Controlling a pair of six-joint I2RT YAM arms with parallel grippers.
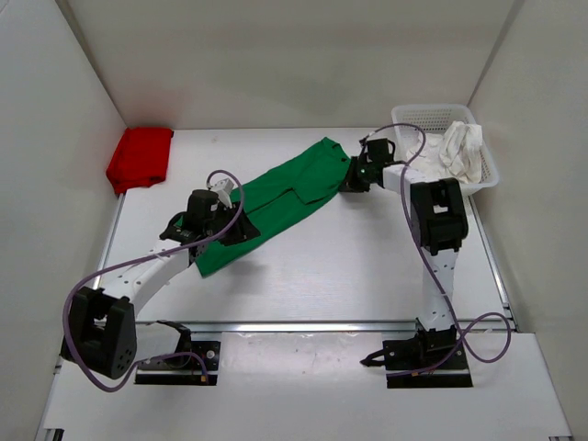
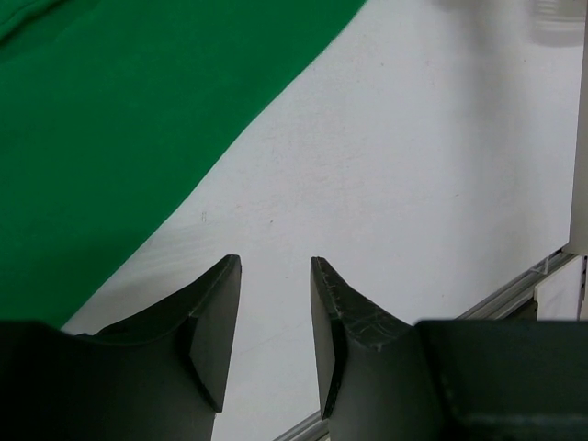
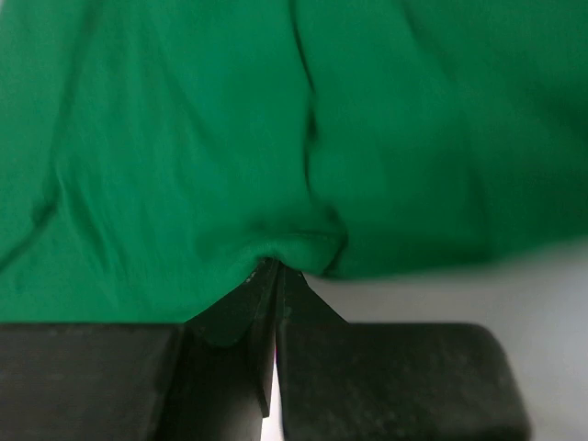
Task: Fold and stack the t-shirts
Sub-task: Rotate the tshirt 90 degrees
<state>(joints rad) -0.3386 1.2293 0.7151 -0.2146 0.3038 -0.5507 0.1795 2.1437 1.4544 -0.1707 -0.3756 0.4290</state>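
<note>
Right gripper (image 1: 354, 175), overhead view: clenched on the far, basket-side end of the green cloth t-shirt (image 1: 285, 188), stretched diagonally across the white table (image 1: 367, 266), presumably to hold it taut for folding. The left gripper (image 1: 241, 230) sits at the near end, with the red cloth t-shirt (image 1: 140, 158) set aside in the far left corner, apparently folded, and the white cloth t-shirt (image 1: 459, 152) lying in the white plastic mesh basket (image 1: 432, 112). Left wrist view: fingers (image 2: 216, 322) parted and empty over bare table just beside the green edge, likely poised for a pinch. Right wrist view: fingertips (image 3: 239, 303) pressed together on a puckered fold of green cloth.

Arms (image 1: 152, 269): white links, black joints, purple cables (image 1: 92, 277); left hand (image 2: 276, 265) black, wedge-fingered.
</note>
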